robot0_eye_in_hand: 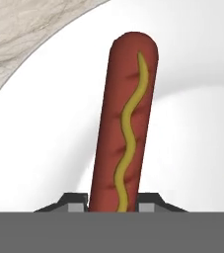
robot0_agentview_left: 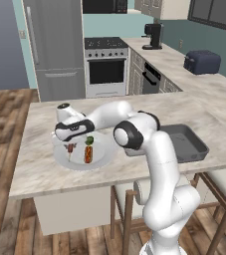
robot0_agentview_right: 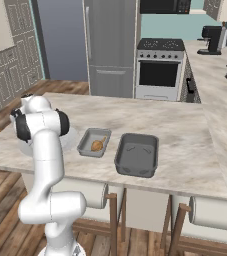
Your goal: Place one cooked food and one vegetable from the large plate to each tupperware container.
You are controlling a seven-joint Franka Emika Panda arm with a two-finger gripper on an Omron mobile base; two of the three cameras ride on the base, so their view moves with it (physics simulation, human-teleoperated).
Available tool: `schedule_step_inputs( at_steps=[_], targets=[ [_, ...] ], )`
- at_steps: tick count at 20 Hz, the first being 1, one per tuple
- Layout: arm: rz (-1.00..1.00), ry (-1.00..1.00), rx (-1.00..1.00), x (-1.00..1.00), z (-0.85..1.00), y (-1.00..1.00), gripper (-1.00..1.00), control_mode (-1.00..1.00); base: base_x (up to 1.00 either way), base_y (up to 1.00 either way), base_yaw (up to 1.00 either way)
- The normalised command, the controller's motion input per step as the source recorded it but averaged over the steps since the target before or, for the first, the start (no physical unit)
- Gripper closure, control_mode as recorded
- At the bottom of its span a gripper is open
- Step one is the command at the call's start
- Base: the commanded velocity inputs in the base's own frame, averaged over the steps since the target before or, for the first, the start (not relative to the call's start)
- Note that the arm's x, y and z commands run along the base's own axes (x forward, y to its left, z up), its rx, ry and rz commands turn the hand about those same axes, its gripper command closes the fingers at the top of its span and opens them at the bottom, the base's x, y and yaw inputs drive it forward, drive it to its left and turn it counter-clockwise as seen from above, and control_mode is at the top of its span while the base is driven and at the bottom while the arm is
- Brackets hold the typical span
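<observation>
Gripper [robot0_eye_in_hand: 113,206] low over plate [robot0_agentview_left: 102,155], jaws closed on sausage [robot0_eye_in_hand: 126,128] with mustard line, hot dog [robot0_agentview_left: 88,154] and green vegetable [robot0_agentview_left: 89,141] on plate, chicken drumstick in light tray [robot0_agentview_right: 85,142], dark tray [robot0_agentview_right: 137,154] right of it

Flat, even rendered light fills the kitchen, bright with no glare. The arm [robot0_agentview_left: 149,149] throws only faint soft shadow on the marble counter [robot0_agentview_left: 45,174]. Up close, the plate [robot0_eye_in_hand: 192,148] washes nearly white (a soft grey shading crosses it); edges look slightly pixelated, undistorted.
</observation>
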Motion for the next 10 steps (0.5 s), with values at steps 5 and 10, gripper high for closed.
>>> schedule_step_inputs(
  at_steps=[5,10],
  targets=[
    [0.0,0.0,0.01,-0.18,0.66,-0.65,1.0,-1.0,0.0,0.0,0.0],
    [0.0,-0.01,0.11,-0.49,0.81,-0.85,1.0,-1.0,0.0,0.0,0.0]
  ],
)
